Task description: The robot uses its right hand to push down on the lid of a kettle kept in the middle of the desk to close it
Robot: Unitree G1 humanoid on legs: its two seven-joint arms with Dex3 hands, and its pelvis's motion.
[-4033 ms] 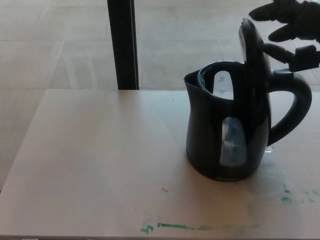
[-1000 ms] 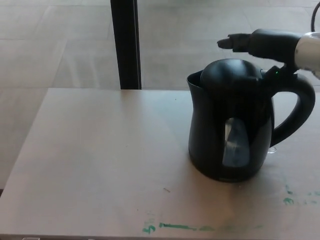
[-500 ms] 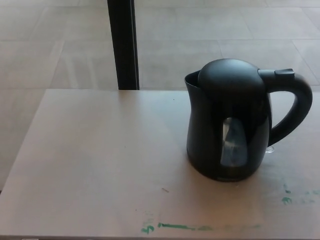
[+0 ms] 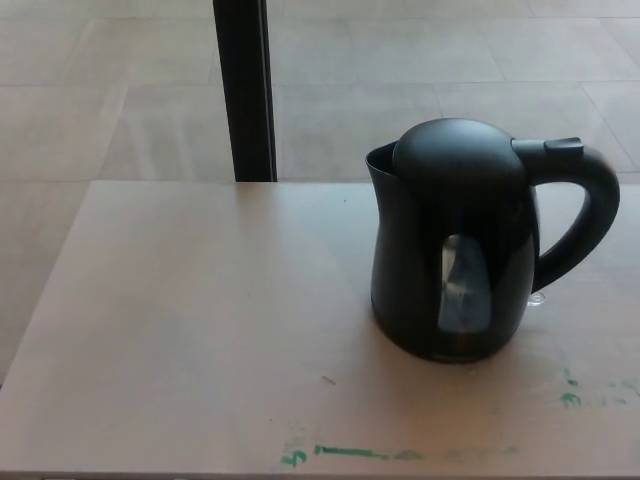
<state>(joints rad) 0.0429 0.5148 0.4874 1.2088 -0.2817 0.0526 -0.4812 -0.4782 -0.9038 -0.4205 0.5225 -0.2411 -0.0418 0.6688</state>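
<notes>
A black electric kettle point(image 4: 450, 250) stands upright on the pale desk point(image 4: 200, 320), right of centre. Its domed lid point(image 4: 455, 148) lies flat down on the body. The spout faces left, the curved handle point(image 4: 585, 215) points right, and a clear water window point(image 4: 462, 285) faces me. Neither of my hands shows in the head view.
A black vertical post point(image 4: 245, 90) rises behind the desk's far edge, over a tiled floor. Green paint marks point(image 4: 350, 453) run along the desk's near edge, with more at the right point(image 4: 570, 395). A small clear object point(image 4: 537, 297) lies by the kettle's base under the handle.
Four seconds ago the lid stood upright with my right hand beside it. Then the lid was down with the hand above it. The hand has since left the picture.
</notes>
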